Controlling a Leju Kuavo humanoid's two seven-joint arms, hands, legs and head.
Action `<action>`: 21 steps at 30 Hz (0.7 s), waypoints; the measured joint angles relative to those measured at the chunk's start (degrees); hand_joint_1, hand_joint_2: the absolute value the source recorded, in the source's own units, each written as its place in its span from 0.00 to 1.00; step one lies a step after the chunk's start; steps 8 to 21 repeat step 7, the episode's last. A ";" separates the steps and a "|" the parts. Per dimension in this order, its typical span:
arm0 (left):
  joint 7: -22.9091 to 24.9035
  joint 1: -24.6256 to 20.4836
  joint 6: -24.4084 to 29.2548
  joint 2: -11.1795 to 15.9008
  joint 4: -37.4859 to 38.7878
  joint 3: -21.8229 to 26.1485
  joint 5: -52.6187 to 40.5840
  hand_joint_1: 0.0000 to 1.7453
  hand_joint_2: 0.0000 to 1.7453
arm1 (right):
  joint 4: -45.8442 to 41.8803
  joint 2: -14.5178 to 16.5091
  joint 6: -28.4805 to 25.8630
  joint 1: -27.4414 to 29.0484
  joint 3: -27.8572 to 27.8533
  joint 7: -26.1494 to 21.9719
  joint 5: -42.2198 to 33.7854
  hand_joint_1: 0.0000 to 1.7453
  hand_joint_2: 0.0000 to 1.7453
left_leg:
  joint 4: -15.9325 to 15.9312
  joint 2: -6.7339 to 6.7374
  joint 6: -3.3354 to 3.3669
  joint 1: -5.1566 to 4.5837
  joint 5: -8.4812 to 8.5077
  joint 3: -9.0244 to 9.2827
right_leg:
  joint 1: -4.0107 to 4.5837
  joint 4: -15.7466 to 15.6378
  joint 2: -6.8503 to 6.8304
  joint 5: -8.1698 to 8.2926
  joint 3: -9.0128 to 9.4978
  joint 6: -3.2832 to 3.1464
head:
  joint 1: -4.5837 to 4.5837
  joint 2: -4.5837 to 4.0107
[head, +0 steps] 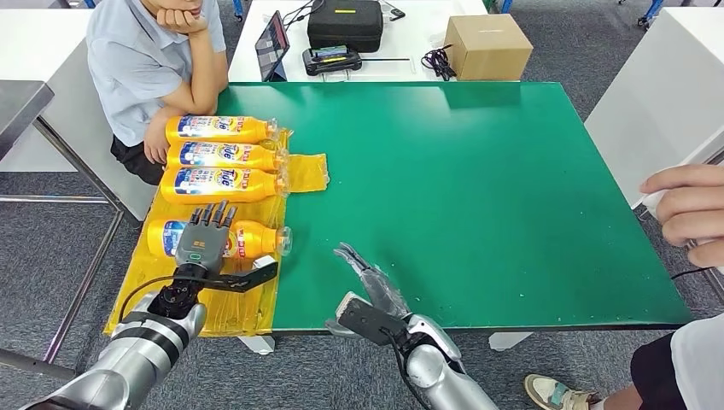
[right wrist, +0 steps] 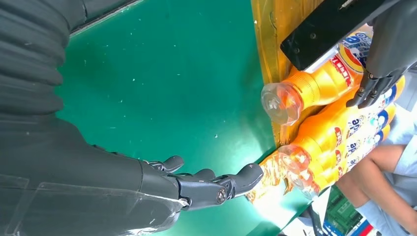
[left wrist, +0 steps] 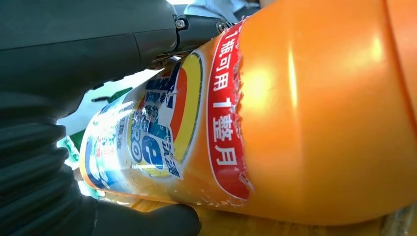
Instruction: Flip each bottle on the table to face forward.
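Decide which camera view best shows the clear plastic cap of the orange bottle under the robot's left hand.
The right wrist view: the clear plastic cap faces the camera, close and unobstructed. In the head view it is small. The left wrist view gives the orange bottle body and label under the left hand.

Left hand down on a bottle, right hand free and spread.

The left arm reaches up from seven o'clock in the head view, its left hand laid palm-down over the nearest orange detergent bottle, fingers extended toward twelve. The right arm enters from five o'clock; the right hand hovers above the green table, fingers apart, pointing toward eleven, holding nothing.
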 joint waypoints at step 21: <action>0.11 -0.46 -0.90 -0.77 0.11 0.79 0.29 0.00 1.00 | 0.02 0.02 0.03 0.00 -0.23 0.01 0.05 0.00 1.00 | 0.00 -0.01 0.02 0.00 0.02 0.04 | 0.00 0.00 -0.01 0.00 0.04 0.00 | 0.00 0.00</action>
